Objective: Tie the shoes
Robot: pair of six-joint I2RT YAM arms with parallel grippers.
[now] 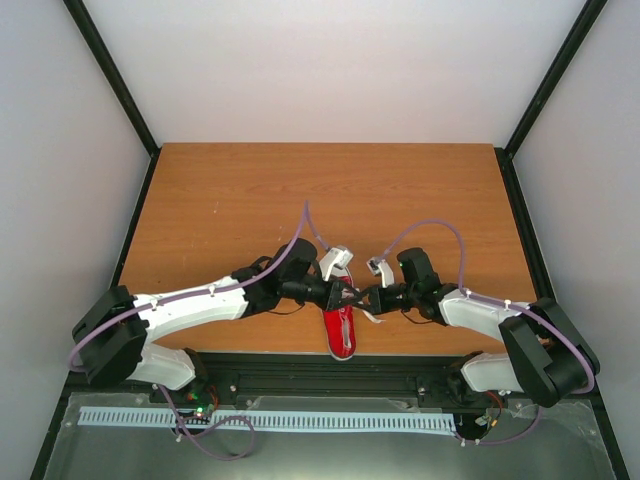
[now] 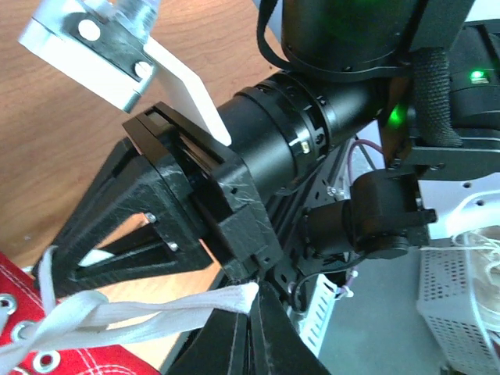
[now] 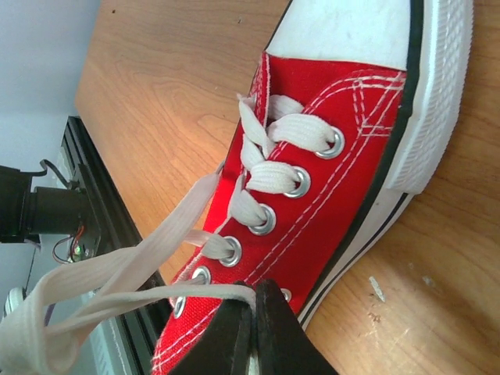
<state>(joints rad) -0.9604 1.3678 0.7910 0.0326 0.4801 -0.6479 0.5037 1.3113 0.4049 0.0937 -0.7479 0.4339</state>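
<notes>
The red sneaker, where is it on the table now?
In the top view the red sneaker lies at the near edge of the table, about centre, directly under the left gripper and right gripper, which meet over its laces.

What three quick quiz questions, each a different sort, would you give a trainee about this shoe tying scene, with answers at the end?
1. True or false: the right gripper is shut on a white lace.
2. The red sneaker lies at the table's: A far edge; B near edge, by the arm bases; C left corner.
3. What does the left gripper pinch?
Key: 1 true; 2 B; 3 a white lace end.
</notes>
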